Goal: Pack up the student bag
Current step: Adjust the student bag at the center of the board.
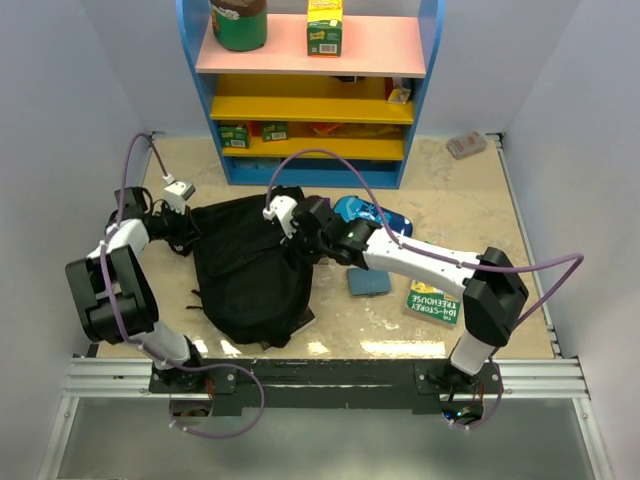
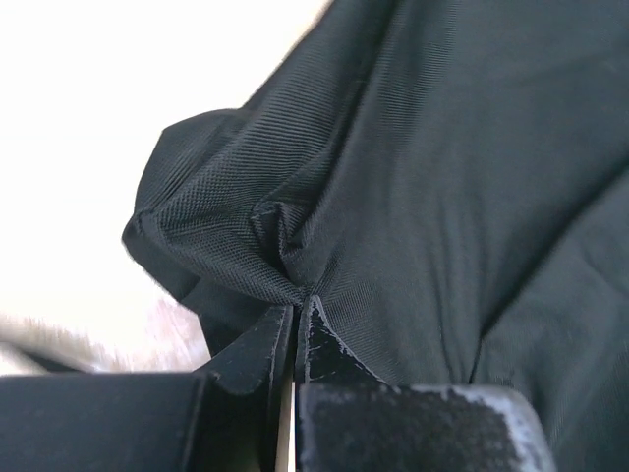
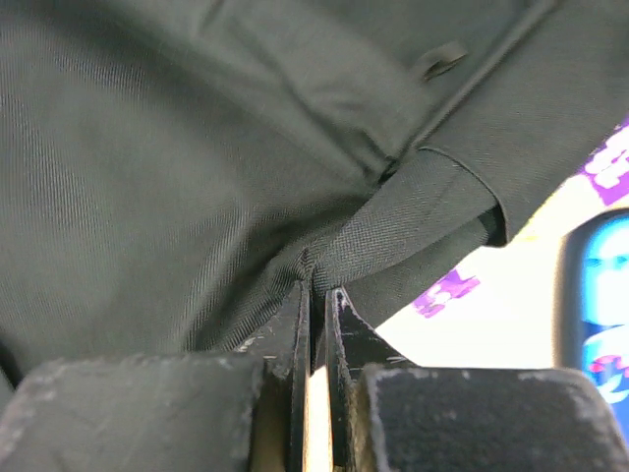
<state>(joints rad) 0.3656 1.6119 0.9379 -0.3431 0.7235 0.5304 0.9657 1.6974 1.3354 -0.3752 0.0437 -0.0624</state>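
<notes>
The bag [image 1: 245,270] lies slumped on the table [image 1: 470,220] between the two arms, its long axis running from the far side back toward the bases. The left pincer [image 2: 295,313] is pressed together on a puckered fold of the bag's cloth at its far-left corner. The right pincer [image 3: 319,293] pinches a seam or band at the far-right edge, so the bag stretches straight across from one grip to the other. Both grips sit at the same far end, on opposite sides, which suits pulling that end apart. Whether these folds are the lips of the opening is hard to tell, since the wrist views show only black fabric close up. The pencil case [image 1: 372,215] and the book [image 1: 432,300] lie to the right of the bag, nearer the right arm, which is occupied with its hold.
</notes>
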